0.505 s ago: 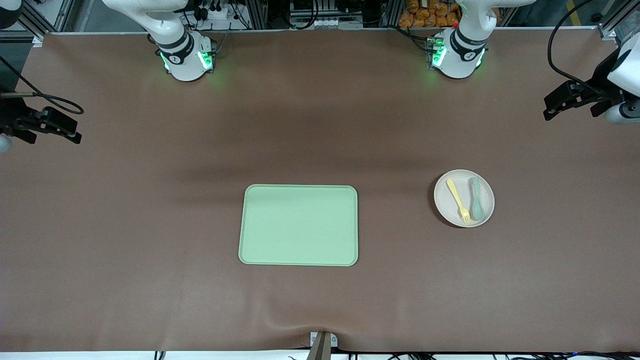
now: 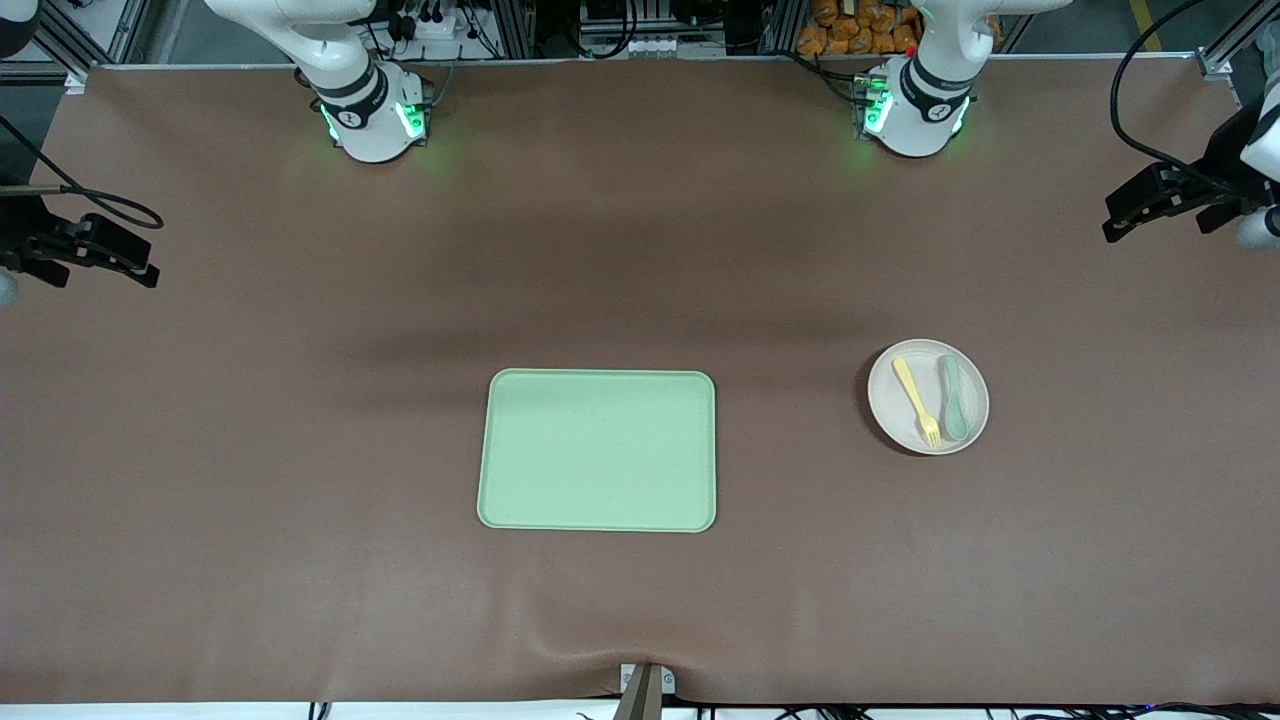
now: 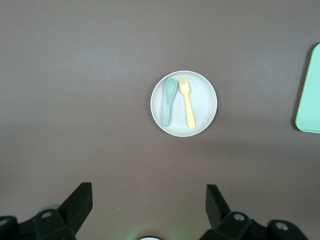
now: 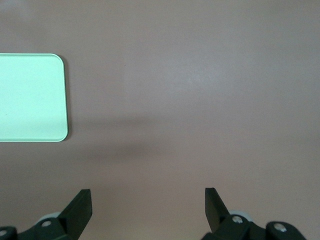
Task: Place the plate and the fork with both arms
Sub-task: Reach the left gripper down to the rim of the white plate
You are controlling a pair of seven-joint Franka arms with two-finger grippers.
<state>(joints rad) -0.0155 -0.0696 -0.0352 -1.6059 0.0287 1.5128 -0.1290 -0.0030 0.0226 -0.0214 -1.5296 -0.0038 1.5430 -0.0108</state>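
Note:
The pale plate (image 2: 978, 405) lies on the brown table toward the left arm's end, with the yellow fork (image 2: 916, 401) on it beside a grey-green spoon (image 2: 953, 398). High over the table's edge at that end hangs my left gripper (image 2: 1112, 226), open and empty. Its wrist view looks down on the plate (image 3: 205, 100) and fork (image 3: 187, 101), with the open left gripper (image 3: 149, 200) well clear of them. My right gripper (image 2: 150, 272) hangs open and empty over the right arm's end of the table. In its wrist view the right gripper (image 4: 148, 202) is over bare table.
A rectangular light green tray (image 2: 598, 450) lies mid-table, about level with the plate. Its edge shows in both wrist views (image 3: 310, 95) (image 4: 30, 97). The two arm bases (image 2: 375, 120) (image 2: 915, 115) stand at the table's back edge. A bracket (image 2: 645, 685) sits at the front edge.
My left gripper has drifted a little outward toward its end of the table. The right gripper has barely shifted. Plate, fork and tray lie as before.

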